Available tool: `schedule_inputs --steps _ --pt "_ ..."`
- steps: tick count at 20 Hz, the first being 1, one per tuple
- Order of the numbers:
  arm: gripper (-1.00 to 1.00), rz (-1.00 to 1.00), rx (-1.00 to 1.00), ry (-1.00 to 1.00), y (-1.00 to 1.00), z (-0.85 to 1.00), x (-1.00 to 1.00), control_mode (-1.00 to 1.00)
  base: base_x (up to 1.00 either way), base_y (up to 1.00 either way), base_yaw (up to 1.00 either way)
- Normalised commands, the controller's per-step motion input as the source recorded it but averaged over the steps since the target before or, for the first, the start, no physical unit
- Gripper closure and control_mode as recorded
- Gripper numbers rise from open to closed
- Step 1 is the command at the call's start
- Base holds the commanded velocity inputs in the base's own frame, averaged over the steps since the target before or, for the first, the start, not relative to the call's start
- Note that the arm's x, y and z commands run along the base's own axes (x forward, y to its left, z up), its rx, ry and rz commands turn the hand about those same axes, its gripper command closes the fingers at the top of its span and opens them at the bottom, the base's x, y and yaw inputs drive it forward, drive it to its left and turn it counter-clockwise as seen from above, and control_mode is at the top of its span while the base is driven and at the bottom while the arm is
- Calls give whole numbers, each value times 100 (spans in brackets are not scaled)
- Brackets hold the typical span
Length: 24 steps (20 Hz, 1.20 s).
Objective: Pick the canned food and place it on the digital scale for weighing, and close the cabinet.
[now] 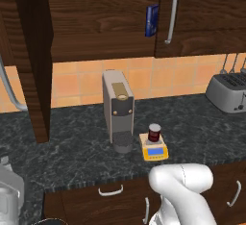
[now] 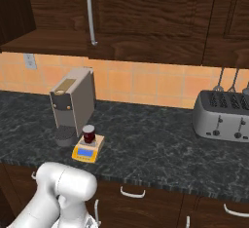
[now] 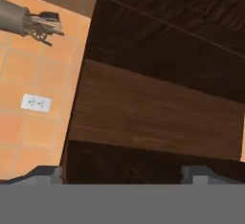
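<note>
On the dark counter (image 1: 72, 156), the canned food (image 1: 154, 132) tops the digital scale (image 1: 154, 149).

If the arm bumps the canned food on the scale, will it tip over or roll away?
The canned food stands upright on the digital scale and looks short and wide, so it probably slides rather than tips. Its round side would likely roll if it fell. The scale's plate seems small, so a modest push might carry it over the edge onto the counter.
</note>
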Motion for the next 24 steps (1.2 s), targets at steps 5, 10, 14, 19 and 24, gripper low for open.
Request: schedule_inputs --steps 5,10,14,19,24 --pt "-100 -4 7 7 9 -6 100 -100 0 0 0" --pt "-100 -11 0 5 21 -1 97 -100 0 0 0" --pt "-100 -8 14 11 -37 0 79 -100 0 0 0" --pt "-100 -13 25 1 -69 1 81 -100 0 0 0" --pt "-100 -18 49 0 -100 0 54 -100 0 0 0"
